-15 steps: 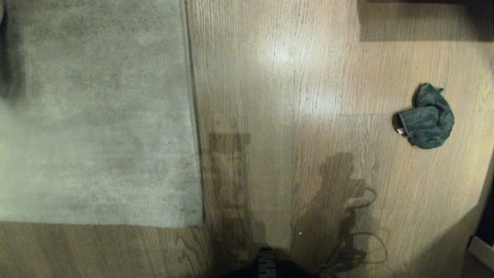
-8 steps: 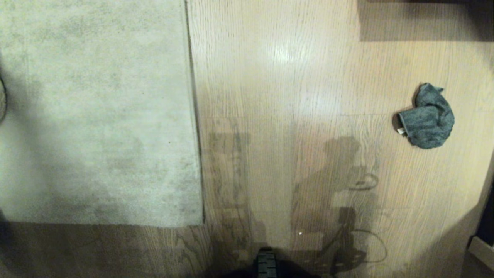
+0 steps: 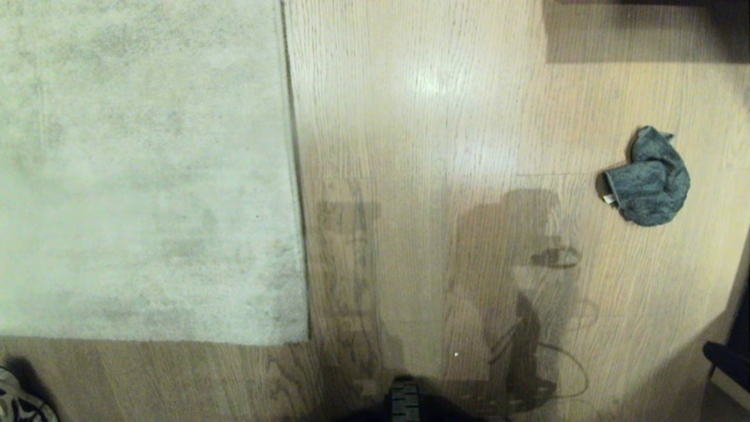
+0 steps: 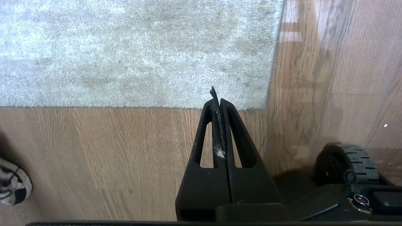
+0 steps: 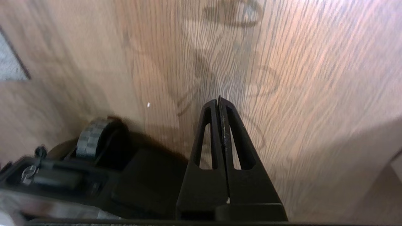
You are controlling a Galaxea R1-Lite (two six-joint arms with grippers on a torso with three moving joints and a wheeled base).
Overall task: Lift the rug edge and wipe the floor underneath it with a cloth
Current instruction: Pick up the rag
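Fuzzy grey cloth (image 3: 647, 179) looks soft and light; both my end effectors are closed, empty; I'd pinch its bunched top.

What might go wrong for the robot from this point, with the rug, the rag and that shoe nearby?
1. The cloth lies crumpled far from the rug edge; a shut right gripper would have to open first, or it may only push it along the floor.
2. The rug lies flat, so the shut left gripper may slide over the edge.
3. A shoe near the rug's corner could get bumped.
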